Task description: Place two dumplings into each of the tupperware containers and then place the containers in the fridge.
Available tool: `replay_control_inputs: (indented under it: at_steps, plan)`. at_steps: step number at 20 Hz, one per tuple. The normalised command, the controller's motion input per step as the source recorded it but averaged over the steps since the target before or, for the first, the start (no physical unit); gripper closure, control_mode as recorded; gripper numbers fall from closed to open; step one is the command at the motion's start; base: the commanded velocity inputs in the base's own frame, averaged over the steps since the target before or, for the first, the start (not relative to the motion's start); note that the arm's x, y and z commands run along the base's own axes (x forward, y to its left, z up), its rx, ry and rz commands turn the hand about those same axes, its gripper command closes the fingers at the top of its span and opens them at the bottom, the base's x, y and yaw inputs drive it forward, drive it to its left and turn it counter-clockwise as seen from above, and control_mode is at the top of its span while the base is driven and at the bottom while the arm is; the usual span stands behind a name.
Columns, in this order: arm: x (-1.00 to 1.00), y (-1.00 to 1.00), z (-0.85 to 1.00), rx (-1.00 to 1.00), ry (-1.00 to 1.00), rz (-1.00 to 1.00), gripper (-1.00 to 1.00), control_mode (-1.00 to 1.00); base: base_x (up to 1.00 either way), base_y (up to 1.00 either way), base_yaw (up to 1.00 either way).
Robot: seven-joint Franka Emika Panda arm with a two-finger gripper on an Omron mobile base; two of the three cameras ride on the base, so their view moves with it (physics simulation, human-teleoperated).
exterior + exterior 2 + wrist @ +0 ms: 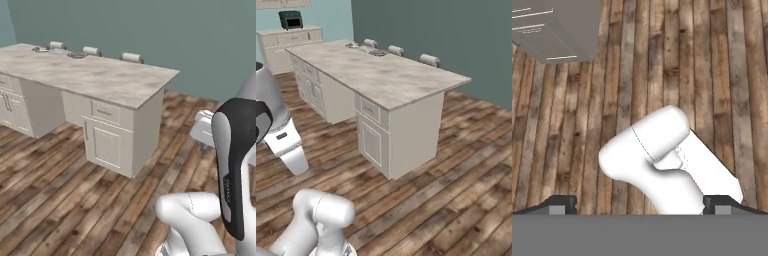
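In the hand view my gripper [639, 204] points down at the wooden floor, its two dark fingertips [562, 204] far apart with nothing between them, so it is open. At the far end of the island counter [100, 77] lie a few small pale and dark items [56, 50], also seen in the right base view as small items [368, 49]; they are too small to tell apart as tupperware containers or dumplings. The fridge is out of view.
The marble-topped island [391, 80] with white cabinet doors [105, 145] stands ahead on plank flooring. Stools [131, 57] line its far side. A dark toaster oven [290, 20] sits on a back counter at the left. Open floor [456, 180] surrounds the island's near end.
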Motion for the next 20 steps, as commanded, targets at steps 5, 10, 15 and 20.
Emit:
replay_control_inputs:
  at_steps: [5,10,15,20]
  plan:
    - [0.0,0.0,0.0,0.0,0.0,0.0,-1.0,1.0,1.0,-0.71,-0.03]
    - [0.0,0.0,0.0,0.0,0.0,0.0,-1.0,1.0,1.0,-1.0,0.0]
    - [0.0,0.0,0.0,0.0,0.0,0.0,-1.0,1.0,1.0,-0.98,0.0]
    - [0.0,0.0,0.0,0.0,0.0,0.0,-1.0,1.0,1.0,-1.0,0.0]
